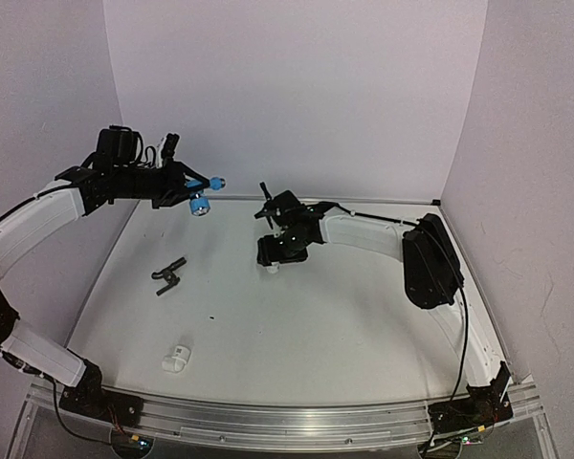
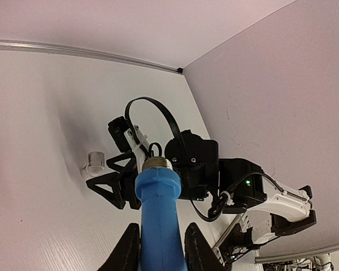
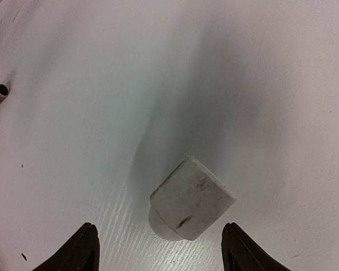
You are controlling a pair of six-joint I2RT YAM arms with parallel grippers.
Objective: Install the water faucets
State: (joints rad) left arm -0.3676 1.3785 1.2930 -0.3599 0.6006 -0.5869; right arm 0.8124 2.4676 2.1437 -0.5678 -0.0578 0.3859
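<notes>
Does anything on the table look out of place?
Nothing looks spilled or broken. One white fitting seems to lie on its side near the left arm's base, far from the other fitting below the right end effector. A dark metal part lies loose.

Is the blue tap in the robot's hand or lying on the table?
Held. The left gripper is shut on the blue tap, a finger each side of its stem, up off the table.

White table [image 1: 364,316]: one white pipe fitting [image 1: 176,358], front-left; second white fitting [image 3: 192,206], mid-table; dark metal part [image 1: 169,275], lying left.
</notes>
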